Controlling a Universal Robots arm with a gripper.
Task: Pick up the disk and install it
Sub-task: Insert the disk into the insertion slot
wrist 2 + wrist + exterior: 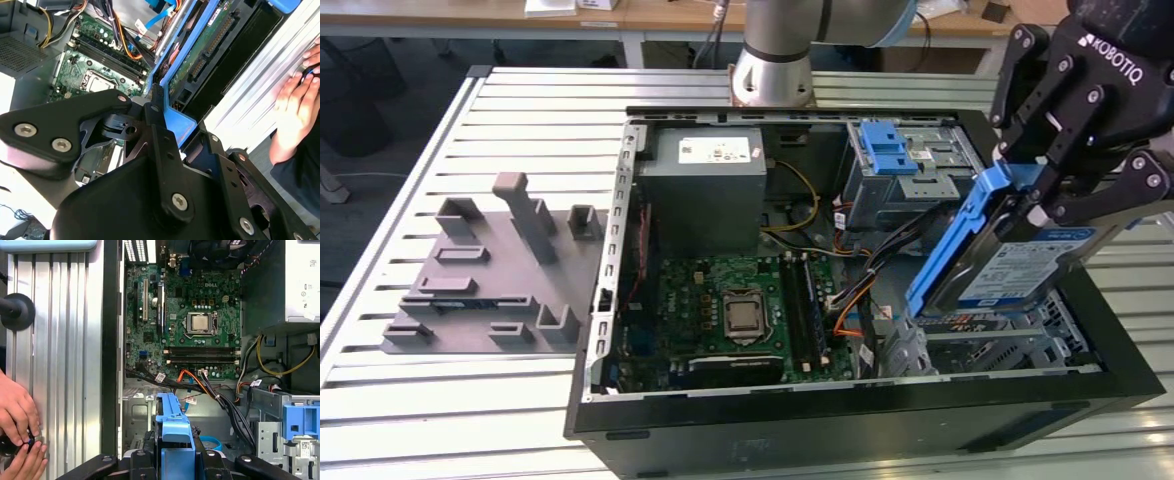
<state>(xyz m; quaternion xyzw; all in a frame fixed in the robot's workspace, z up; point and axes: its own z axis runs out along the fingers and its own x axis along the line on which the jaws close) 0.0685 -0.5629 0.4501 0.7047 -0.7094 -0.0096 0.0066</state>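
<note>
The disk [1025,262] is a silver drive with a blue-and-white label and blue plastic rails. It hangs tilted on edge over the case's front corner at the exterior view's right. My gripper [1051,200] comes down from above and is shut on the disk's upper end. Just below it lies an open metal drive bay [987,345]; I cannot tell whether the disk touches it. In the second wrist view the disk's green circuit-board side [205,45] runs away from my gripper [167,127]. In the first wrist view its blue rail [172,422] rises between my fingers [145,457].
The open computer case [854,410] lies on a slatted metal table [520,100]. Inside are the motherboard [734,310], a grey power supply [707,180], loose cables [847,300] and a cage with a blue latch [897,160]. A grey fixture [494,270] lies outside. A person's hands [17,425] rest beside the case.
</note>
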